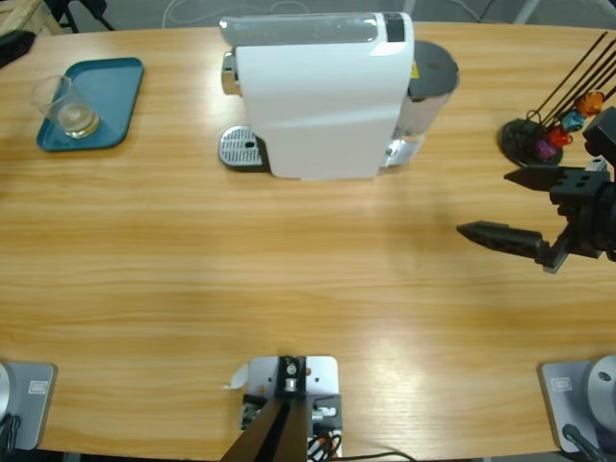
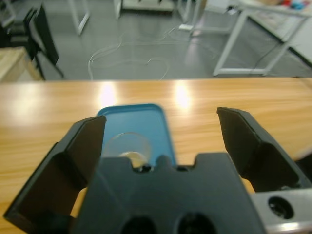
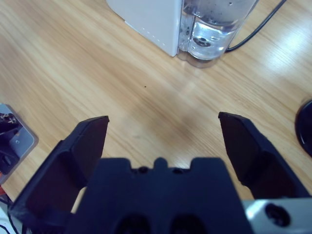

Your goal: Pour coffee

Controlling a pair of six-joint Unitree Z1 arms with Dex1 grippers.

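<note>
A small clear glass (image 1: 69,106) stands on a teal tray (image 1: 111,77) at the table's far left, with a shallow pool of pale yellowish coffee (image 1: 78,120) in its bottom. The left wrist view looks down on the same glass (image 2: 126,145) and tray (image 2: 141,117), and my left gripper (image 2: 161,119) is open facing them, touching nothing. Only a tip of the left arm shows in the high view. My right gripper (image 1: 484,203) hangs open over bare table at the right, holding nothing. Its wrist view shows the right gripper (image 3: 163,118) facing wood.
A white coffee machine (image 1: 322,96) with a metal drip tray (image 1: 241,147) stands at the back middle; its clear water tank (image 3: 209,29) and a black cable (image 3: 253,29) show ahead of the right gripper. A black stand with coloured capsules (image 1: 553,135) is at the far right.
</note>
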